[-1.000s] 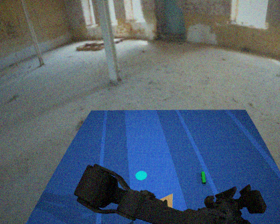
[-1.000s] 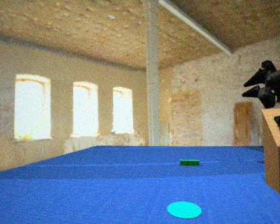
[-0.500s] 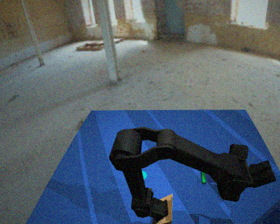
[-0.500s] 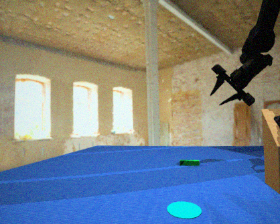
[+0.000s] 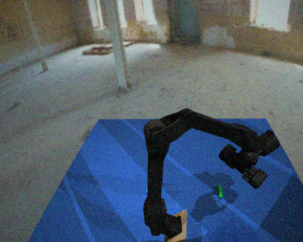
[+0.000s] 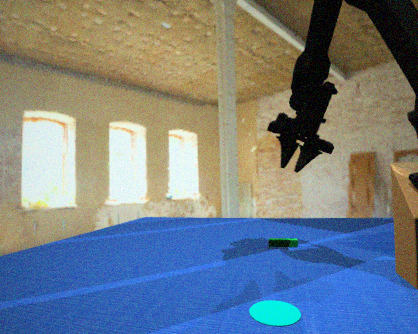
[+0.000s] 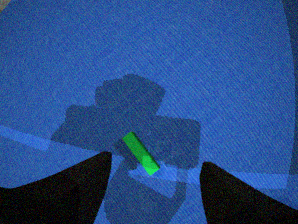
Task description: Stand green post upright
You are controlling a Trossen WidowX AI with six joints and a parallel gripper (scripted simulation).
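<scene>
The green post (image 5: pixel 220 191) (image 6: pixel 283 243) (image 7: pixel 141 154) lies on its side on the blue table. In the wrist view it runs diagonally, with its brighter end at lower right. The cyan circle (image 6: pixel 275 313) is flat on the table and holds nothing; in the top view the arm hides all but a sliver of it (image 5: pixel 147 190). My gripper (image 6: pixel 290 169) (image 7: pixel 157 165) is part open and empty, pointing down high above the table. In the wrist view the post's near end shows between the fingertips, well below them.
A tan block (image 5: pixel 183 224) (image 6: pixel 405 230) stands at the arm's base. The arm's shadow falls across the blue table (image 5: pixel 110 152) (image 6: pixel 112 270) around the post. The circle lies nearer to the exterior view than the post does.
</scene>
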